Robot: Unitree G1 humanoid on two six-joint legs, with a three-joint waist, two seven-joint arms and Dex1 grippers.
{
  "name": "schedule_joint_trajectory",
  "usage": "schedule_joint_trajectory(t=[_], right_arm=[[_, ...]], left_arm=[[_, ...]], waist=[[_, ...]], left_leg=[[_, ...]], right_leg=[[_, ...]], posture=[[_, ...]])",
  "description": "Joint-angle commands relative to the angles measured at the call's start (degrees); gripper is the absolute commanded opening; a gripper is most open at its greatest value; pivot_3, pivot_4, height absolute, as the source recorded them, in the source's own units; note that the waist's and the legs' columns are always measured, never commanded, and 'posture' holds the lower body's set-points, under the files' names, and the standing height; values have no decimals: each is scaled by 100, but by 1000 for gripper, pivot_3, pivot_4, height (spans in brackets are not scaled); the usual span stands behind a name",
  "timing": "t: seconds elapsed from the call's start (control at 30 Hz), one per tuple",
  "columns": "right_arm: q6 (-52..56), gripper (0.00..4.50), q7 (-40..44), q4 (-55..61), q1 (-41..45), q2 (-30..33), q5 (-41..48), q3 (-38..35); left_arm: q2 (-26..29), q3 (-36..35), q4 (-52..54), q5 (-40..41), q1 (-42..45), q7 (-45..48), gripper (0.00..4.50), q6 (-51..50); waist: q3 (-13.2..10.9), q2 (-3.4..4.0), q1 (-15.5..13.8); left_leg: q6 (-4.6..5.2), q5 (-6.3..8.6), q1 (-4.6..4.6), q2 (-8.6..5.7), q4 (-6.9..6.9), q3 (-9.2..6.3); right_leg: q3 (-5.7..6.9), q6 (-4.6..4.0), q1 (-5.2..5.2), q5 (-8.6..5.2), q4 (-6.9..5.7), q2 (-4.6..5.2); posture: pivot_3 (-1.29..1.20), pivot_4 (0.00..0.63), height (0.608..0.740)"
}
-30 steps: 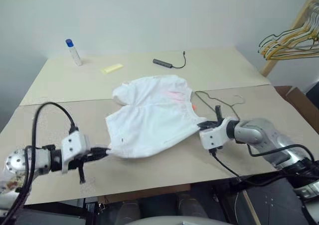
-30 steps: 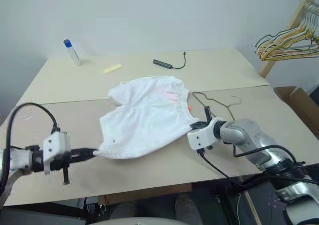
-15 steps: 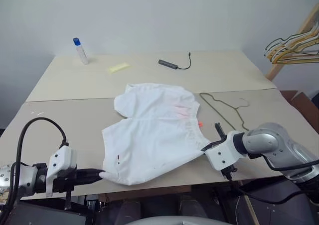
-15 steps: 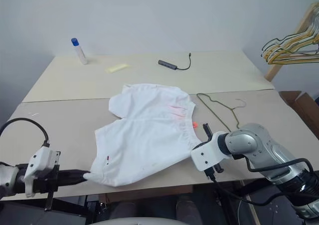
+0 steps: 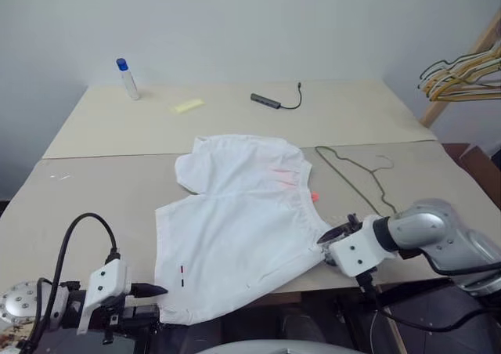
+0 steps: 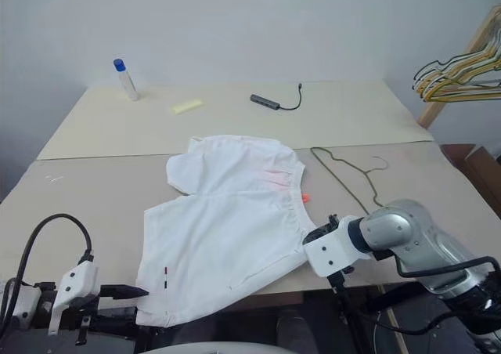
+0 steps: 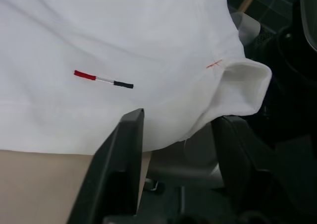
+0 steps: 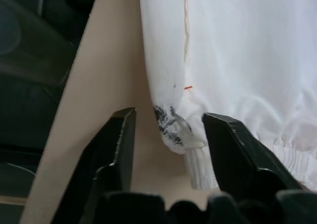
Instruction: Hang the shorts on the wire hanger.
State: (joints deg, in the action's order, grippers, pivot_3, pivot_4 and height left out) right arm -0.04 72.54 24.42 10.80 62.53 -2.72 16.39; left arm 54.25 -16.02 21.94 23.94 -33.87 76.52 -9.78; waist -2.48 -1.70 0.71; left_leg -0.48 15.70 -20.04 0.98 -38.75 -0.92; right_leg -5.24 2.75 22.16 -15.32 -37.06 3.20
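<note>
A: So, what is the biggest thing there?

B: The table (image 5: 94, 205), pale beige, with a seam across the middle. On it the shorts (image 5: 239, 221) lie spread flat. The gathered waistband is toward the robot's right and carries a faint pink mark. One leg hem reaches the near edge of the table and hangs a little over it. Near that hem there is a small red-and-dark dash (image 7: 103, 79).

A: And the hanger?

B: The hanger (image 5: 356, 170) lies flat on the table just beside the waistband, on the right side. It is apart from the cloth. Its hook points away from the shorts.

A: Where are the grippers?

B: The left gripper (image 7: 181, 149) is at the near edge, at the hem. Its fingers (image 7: 121, 159) stand apart, and the hem corner sits between them, not pinched. The right gripper (image 8: 171, 149) is at the waistband corner, which has a dark smudge. Its fingers (image 8: 116, 144) are also spread wide, with the cloth loose between them.

A: Anything smaller?

B: Far back on the table stand a bottle (image 5: 127, 78) with a blue cap, a yellow slip (image 5: 188, 105) and a dark adapter (image 5: 270, 100) with a cable. More hangers (image 5: 462, 72) are bunched at the right edge.
</note>
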Motion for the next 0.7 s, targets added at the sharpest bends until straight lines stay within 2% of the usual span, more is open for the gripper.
schedule_joint_trajectory(t=[0.03, 0.1, 0.13, 0.27, 0.4, 0.47, 0.57, 0.7], right_arm=[[327, 3819, -44, 62, 45, 4, 584, -662], [605, 4490, -65, -6, 38, -2, 963, -1042], [723, 4500, -228, -152, 41, -49, 987, -1241], [1817, 4500, -994, -973, 438, -464, 951, -1511], [2691, 4500, -1655, -2043, 986, -1024, 1037, -1757], [3086, 4500, -1817, -2476, 1252, -1198, 1081, -1767], [3580, 4500, -2065, -3343, 1742, -1506, 1073, -1655], [3486, 4500, -2177, -4496, 2223, -1738, 828, -1392]], left_arm=[[124, -409, 65, 222, 64, 229, 3512, 117], [125, -790, 58, 671, 205, 360, 4157, -99], [127, -1047, 24, 1041, 378, 423, 4466, -260], [43, -1509, -139, 1913, 1238, 241, 4466, -701], [-175, -1192, -69, 2462, 2361, -289, 4466, -1136], [-273, -921, 58, 2512, 2774, -499, 4466, -1288], [-266, -376, 235, 2278, 3185, -504, 4466, -1327], [-139, 44, 303, 1948, 3384, -334, 4466, -1221]], waist=[[-1, 1, 3], [-1, 0, 10], [-1, 0, 10], [2, -5, 12], [1, -2, 20], [-3, 4, 28], [-3, 5, 72], [-5, 7, 196]], left_leg=[[0, 0, 0, 1, 0, 0], [0, 0, 2, 3, -1, 1], [0, 0, 3, 3, 0, 1], [0, 0, 4, 2, -1, 1], [0, 0, 1, -3, -4, 2], [0, 0, -14, -6, -2, 0], [5, 3, -19, -8, -1, 0], [5, 3, -17, -9, -1, 3]], right_leg=[[0, -2, 0, -1, 0, 0], [0, -4, 0, -2, -1, -1], [0, -4, 0, -2, -1, -1], [2, -3, -1, -3, 0, 0], [-3, 29, -2, 20, -1, 0], [-6, -9, 9, 48, 0, -1], [-10, -11, 12, 50, 1, -2], [-16, -9, 10, 52, 2, -4]], posture=[[24, 0, 740], [23, 0, 740], [21, 0, 740], [9, 0, 740], [-3, 0, 740], [-11, 0, 740], [-17, 0, 740], [-19, 0, 740]])
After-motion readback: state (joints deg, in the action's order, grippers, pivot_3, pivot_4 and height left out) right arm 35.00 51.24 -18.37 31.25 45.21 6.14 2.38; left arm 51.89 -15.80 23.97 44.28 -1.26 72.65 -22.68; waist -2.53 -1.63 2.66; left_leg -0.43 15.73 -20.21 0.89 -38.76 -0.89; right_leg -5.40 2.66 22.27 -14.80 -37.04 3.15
